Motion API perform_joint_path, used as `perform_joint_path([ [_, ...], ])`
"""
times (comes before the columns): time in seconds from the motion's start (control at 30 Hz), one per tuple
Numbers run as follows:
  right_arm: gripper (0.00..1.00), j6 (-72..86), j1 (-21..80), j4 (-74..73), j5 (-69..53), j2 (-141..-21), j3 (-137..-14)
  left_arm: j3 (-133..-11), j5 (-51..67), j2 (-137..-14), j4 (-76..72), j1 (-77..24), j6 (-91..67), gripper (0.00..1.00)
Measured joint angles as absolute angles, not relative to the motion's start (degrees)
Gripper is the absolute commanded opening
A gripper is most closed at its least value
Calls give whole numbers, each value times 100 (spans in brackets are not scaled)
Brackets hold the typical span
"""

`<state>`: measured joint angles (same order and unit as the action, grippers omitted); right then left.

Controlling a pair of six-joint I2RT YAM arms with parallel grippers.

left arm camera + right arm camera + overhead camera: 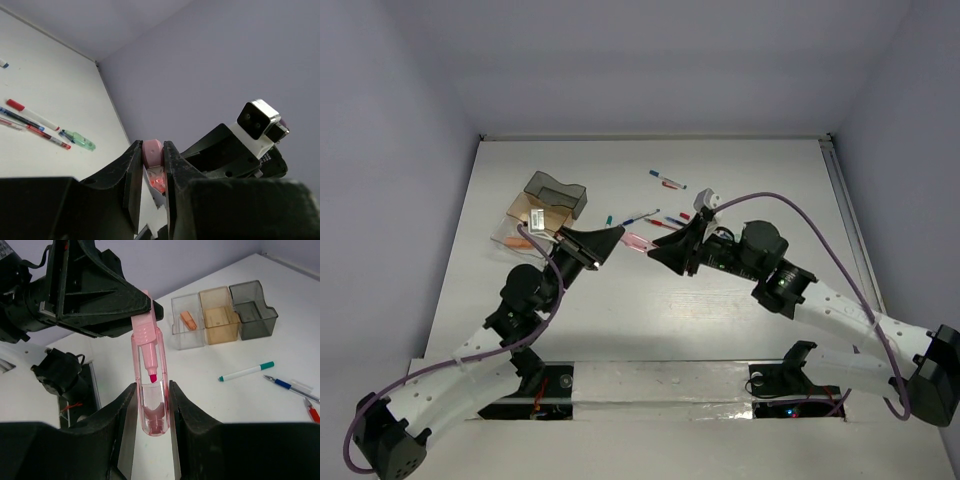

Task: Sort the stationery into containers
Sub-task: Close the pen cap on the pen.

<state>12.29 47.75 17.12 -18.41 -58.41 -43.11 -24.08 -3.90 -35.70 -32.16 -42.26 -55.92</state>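
- We see a pink highlighter (150, 385) held in the air between the two claws, above the middle of the bench (650, 310).
- The right claw (151, 410) is closed narrowly on its clear cap end, where the pink tip shows through.
- The left claw (151, 165) is clamped tight on the opposite end of the barrel.
- Beyond it, three trays stand touching in a row: a clear tray (187, 330), a tan tray (220, 320) and a dark grey tray (252, 315).
- A small orange piece (187, 318) lies in the clear tray.
- A teal-capped pen (246, 371) lies on the bench near the trays, and a blue pen (287, 385) lies just beside it.
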Motion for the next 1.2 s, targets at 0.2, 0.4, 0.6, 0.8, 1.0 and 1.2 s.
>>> perform_joint_path([
  [0.2,0,1227,4866,2038,-1712,-5940,-4224,-2235,-464,-3540,-3579,-4191,-5920,0],
  [0.4,0,1223,4978,2237,-1529,-5946,-4222,-2202,-478,-3592,-3913,-4189,-6036,0],
  [0.6,0,1221,5035,2305,-1310,-5968,-4217,-2202,-454,-3844,-4222,-4156,-6075,0],
  [0.8,0,1149,5063,2206,-1199,-5972,-4230,-2202,-489,-3833,-4082,-4152,-5935,0],
  [1.0,0,1017,5087,1706,-1208,-5972,-4469,-2215,-493,-3645,-3743,-4152,-5638,0],
  [1.2,0,943,5092,1122,-1201,-6372,-4978,-2226,-423,-3938,-3962,-4073,-5555,0],
])
